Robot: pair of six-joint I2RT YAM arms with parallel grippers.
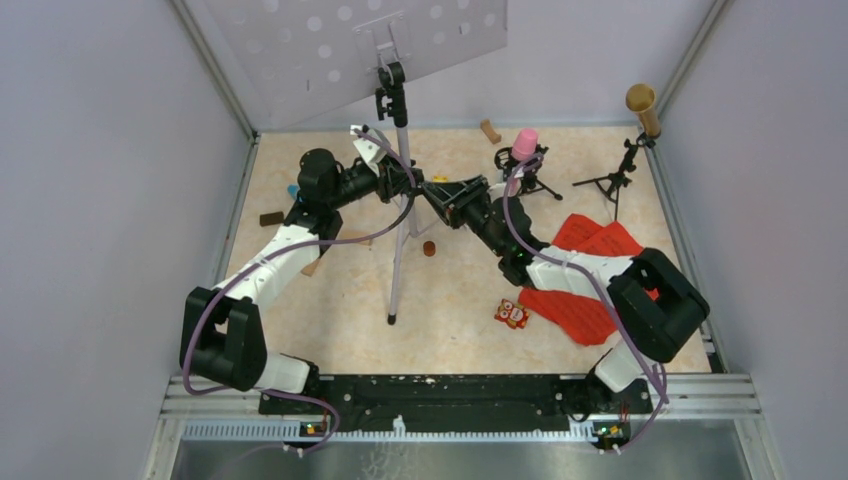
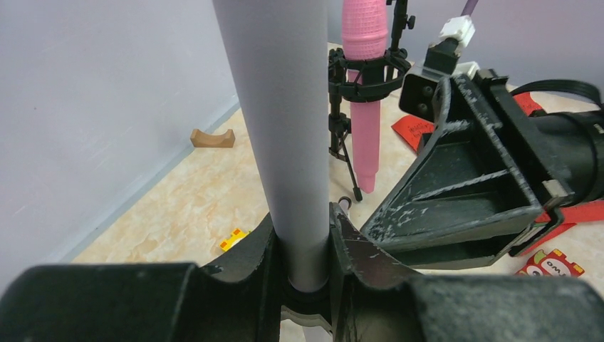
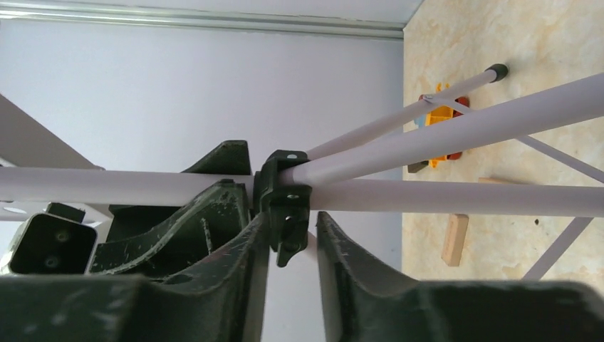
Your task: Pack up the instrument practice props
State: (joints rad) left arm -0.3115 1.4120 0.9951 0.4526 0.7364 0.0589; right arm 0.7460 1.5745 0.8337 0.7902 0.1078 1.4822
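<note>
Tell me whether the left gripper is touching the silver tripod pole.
Touching. The left wrist view shows the left gripper clamped on the silver tripod pole, fingers against both sides.

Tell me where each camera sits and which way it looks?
Top view: above and behind the arms, looking down on the table; left arm and right arm show, bases nearest.
Left wrist view: on the left arm, looking along its fingers closed on the pole, pink microphone beyond.
Right wrist view: on the right arm, looking along its fingers at the pole's black collar.
Shared: all three show the pole.
</note>
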